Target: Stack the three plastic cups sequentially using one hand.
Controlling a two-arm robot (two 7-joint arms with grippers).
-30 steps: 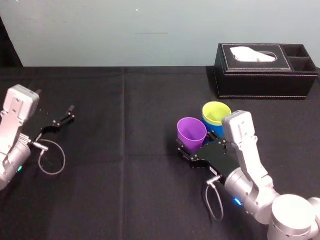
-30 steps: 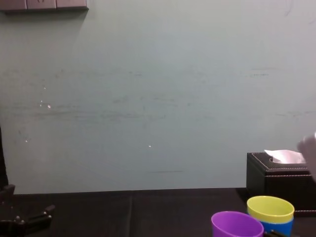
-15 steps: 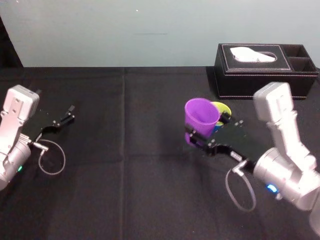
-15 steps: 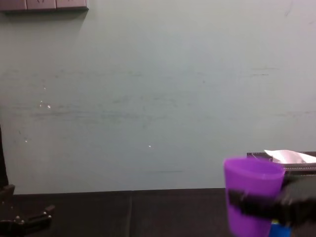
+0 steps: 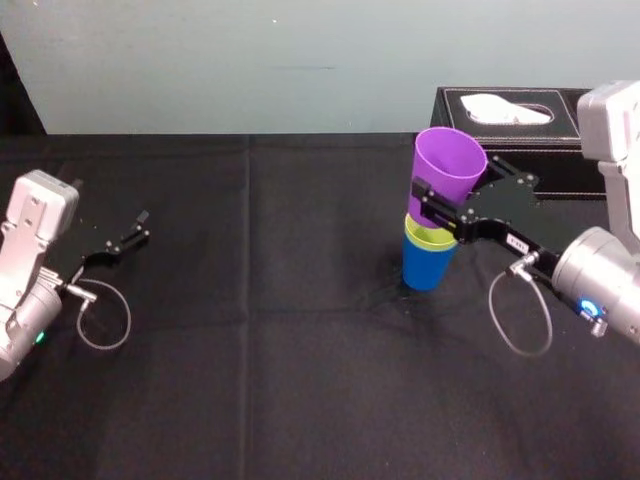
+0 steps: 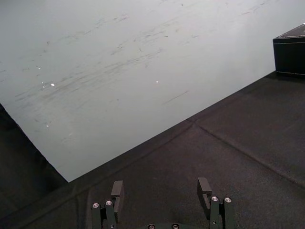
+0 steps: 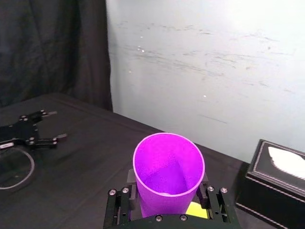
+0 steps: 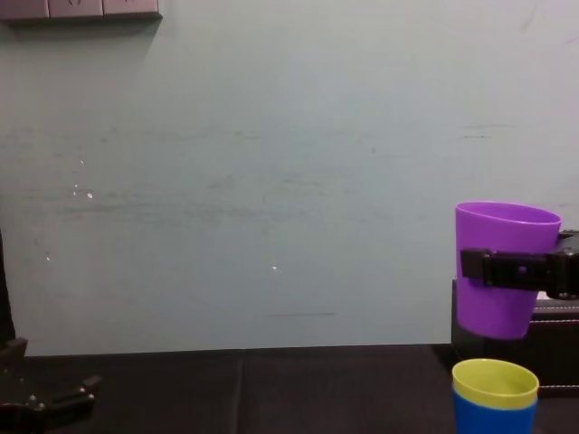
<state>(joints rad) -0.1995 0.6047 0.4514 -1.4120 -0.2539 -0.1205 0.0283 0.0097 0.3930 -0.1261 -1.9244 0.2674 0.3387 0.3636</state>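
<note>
The purple cup point(image 5: 447, 170) point(image 8: 502, 271) point(image 7: 167, 174) hangs upright in the air with my right gripper point(image 5: 438, 205) point(image 8: 511, 268) point(image 7: 168, 198) shut across its middle. Just under it stands the yellow-green cup point(image 5: 428, 236) point(image 8: 494, 383), nested in the blue cup point(image 5: 427, 265) point(image 8: 492, 415) on the black table. In the chest view a gap shows between the purple cup's base and the yellow-green rim. My left gripper point(image 5: 132, 232) point(image 6: 162, 193) rests open at the table's left side, holding nothing.
A black leather tissue box point(image 5: 530, 140) point(image 7: 274, 183) point(image 8: 561, 325) stands at the back right, close behind the cups. Black cloth point(image 5: 260, 330) covers the table, and a pale wall point(image 8: 271, 181) rises behind it.
My right gripper has lifted the purple cup from the table beside the other two, carried it up and to the right, and now holds it above the yellow-green cup. The left arm has not moved.
</note>
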